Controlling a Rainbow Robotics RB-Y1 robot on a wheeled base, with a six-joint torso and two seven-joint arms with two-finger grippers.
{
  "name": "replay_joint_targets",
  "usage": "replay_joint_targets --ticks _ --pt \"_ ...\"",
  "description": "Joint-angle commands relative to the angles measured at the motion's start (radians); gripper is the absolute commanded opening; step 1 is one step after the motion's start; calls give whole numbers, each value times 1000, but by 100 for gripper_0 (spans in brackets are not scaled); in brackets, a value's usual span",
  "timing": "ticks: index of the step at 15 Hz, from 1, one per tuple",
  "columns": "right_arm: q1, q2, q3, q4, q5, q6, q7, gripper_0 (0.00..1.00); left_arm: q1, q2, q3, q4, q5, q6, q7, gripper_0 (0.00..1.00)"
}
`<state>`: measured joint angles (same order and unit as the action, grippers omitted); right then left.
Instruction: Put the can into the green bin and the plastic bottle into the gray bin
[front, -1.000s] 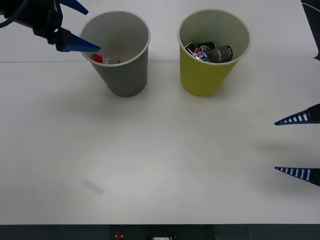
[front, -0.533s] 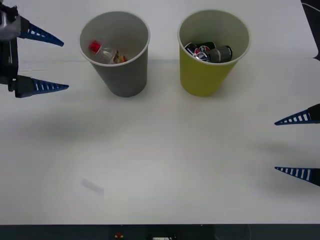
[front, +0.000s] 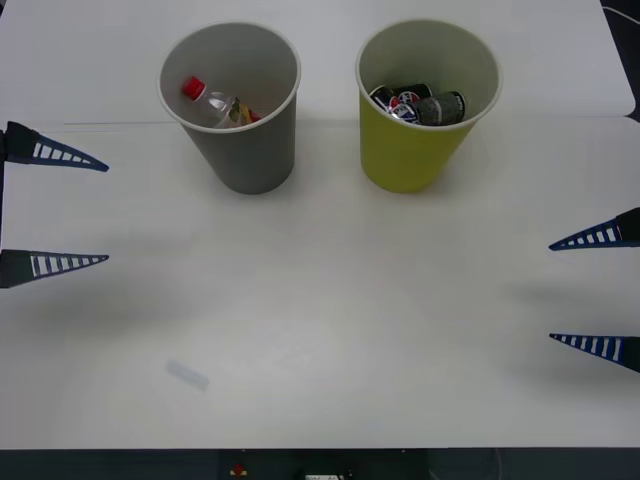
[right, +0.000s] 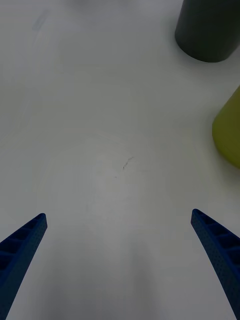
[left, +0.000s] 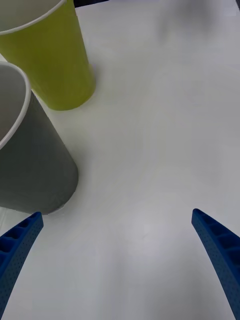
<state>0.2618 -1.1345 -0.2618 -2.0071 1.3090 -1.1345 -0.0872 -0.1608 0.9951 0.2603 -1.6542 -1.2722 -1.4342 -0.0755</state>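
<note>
White tabletop (front: 320, 330) carries both bins; the plastic bottle (front: 215, 103) (red cap up) lies inside the gray bin (front: 240, 150), its label unreadable; dark cans (front: 418, 104) sit in the green bin (front: 405, 150); left end effector (front: 50, 210) and right end effector (front: 595, 292) hover released, empty.

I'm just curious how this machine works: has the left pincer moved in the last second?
Yes. The left pincer, open, has drawn back from the gray bin toward the table's left edge, nearer the robot.
</note>
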Motion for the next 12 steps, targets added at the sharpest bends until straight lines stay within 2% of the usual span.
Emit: replay_joint_targets --ticks 1,5,12 --pt "0 0 0 0 0 0 0 100 83 17 14 -10 37 18 -84 100" --pt "0 0 0 0 0 0 0 100 196 31 19 -21 100 58 -182 100" --pt "0 0 0 0 0 0 0 100 311 40 39 -72 109 69 -198 100"
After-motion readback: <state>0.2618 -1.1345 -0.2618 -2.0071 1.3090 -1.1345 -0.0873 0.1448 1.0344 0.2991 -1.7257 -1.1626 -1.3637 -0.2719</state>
